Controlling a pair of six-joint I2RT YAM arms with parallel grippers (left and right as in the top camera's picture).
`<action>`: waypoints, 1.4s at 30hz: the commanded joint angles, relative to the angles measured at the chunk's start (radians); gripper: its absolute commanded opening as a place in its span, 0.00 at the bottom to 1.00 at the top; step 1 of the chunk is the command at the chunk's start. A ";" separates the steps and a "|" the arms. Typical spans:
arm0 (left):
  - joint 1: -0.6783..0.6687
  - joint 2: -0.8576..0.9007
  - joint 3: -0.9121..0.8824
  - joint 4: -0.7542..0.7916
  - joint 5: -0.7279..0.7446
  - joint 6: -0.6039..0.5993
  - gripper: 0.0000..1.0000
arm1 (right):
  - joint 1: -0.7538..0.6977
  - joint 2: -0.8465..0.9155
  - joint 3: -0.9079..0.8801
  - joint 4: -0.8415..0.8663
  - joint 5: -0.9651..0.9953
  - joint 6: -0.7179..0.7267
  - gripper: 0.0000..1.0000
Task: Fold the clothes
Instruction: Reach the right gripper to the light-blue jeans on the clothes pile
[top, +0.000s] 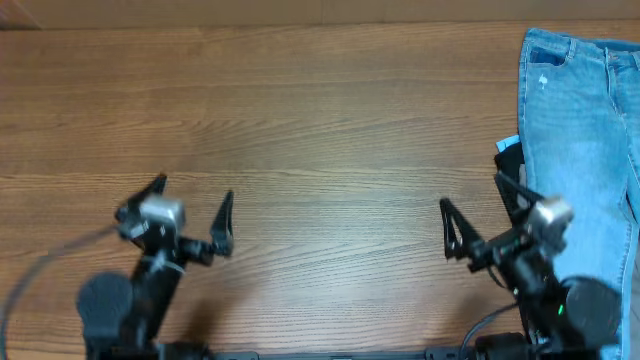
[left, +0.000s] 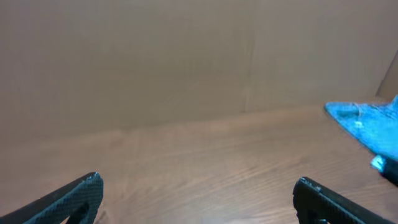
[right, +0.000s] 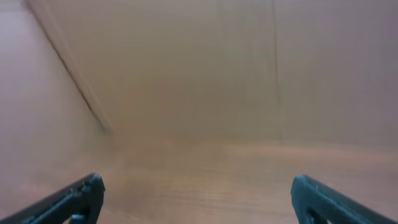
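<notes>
Jeans flat along the table at its 3 o'clock edge, long axis running 12 to 6, waistband toward 12. They sit just beside the right gripper at its 2 o'clock, and well apart from the left gripper. Both sets of fingers spread wide and holding nothing; looks like the right arm's reach first, out toward 2 o'clock.

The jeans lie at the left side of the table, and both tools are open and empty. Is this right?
No. The jeans lie at the right side of the table, as the overhead view shows. The left tool and right tool are open and empty.
</notes>
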 joint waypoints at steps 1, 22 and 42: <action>0.008 0.198 0.229 -0.116 -0.013 0.018 1.00 | -0.005 0.200 0.240 -0.138 0.006 0.008 1.00; 0.007 0.895 0.853 -0.803 0.045 0.010 1.00 | -0.005 1.139 0.997 -0.900 -0.026 -0.148 1.00; 0.007 0.919 0.853 -0.764 0.045 0.019 1.00 | -0.396 1.435 0.997 -0.374 0.103 0.105 1.00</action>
